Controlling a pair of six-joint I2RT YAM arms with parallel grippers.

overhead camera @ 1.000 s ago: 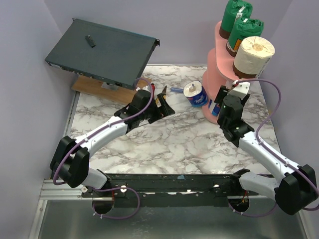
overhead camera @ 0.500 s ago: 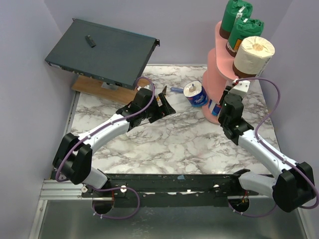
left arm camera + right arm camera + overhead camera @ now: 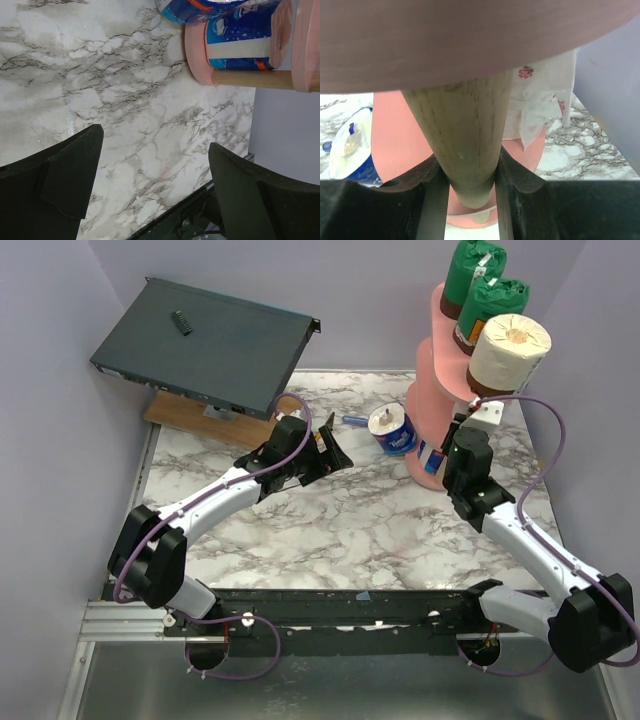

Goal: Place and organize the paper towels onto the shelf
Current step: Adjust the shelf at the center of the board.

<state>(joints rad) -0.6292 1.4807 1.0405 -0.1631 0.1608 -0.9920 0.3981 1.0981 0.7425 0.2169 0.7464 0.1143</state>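
The pink shelf [image 3: 432,370] stands at the back right. Its upper tiers hold two green-wrapped rolls [image 3: 473,270] and a bare white roll [image 3: 510,348]. A blue-and-white roll [image 3: 432,455] sits on the bottom tier and shows in the left wrist view [image 3: 240,42]. Another blue-and-white roll [image 3: 392,430] lies on the table left of the shelf. My right gripper [image 3: 462,428] is shut on a wooden dowel post [image 3: 465,145] of the shelf, just above the middle board. My left gripper [image 3: 335,448] is open and empty, left of the loose roll.
A dark grey metal box [image 3: 205,345] rests tilted on a wooden board [image 3: 180,418] at the back left. A small blue object [image 3: 355,421] lies by the loose roll. A white tissue with red flowers [image 3: 540,105] sits on the middle board. Purple walls close three sides.
My right gripper has closed on the post. My left gripper has shifted a little toward the loose roll.
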